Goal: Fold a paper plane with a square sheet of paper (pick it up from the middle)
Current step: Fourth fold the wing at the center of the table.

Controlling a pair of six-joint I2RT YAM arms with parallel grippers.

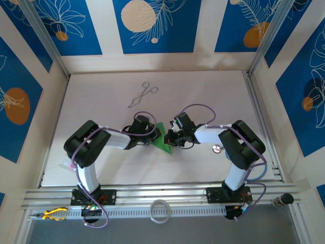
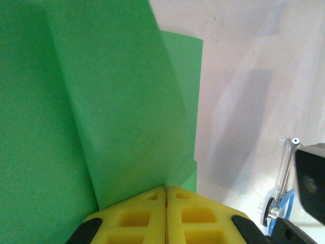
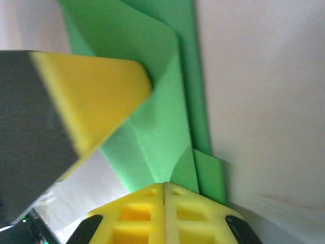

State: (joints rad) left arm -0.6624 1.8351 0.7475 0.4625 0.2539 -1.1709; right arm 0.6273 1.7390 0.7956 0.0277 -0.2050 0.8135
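End effectors [image 2: 166, 190] [image 3: 164, 185] nose-to-nose on paper [image 1: 163, 144]

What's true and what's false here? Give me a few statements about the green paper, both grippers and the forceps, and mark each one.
1. The left gripper and the right gripper are both shut on the green paper. True.
2. The green paper is a flat, unfolded square. False: it shows folded, overlapping layers.
3. The forceps lie apart from the green paper, beyond the grippers. True.
4. The right gripper holds the forceps. False: it is pinching the green paper.
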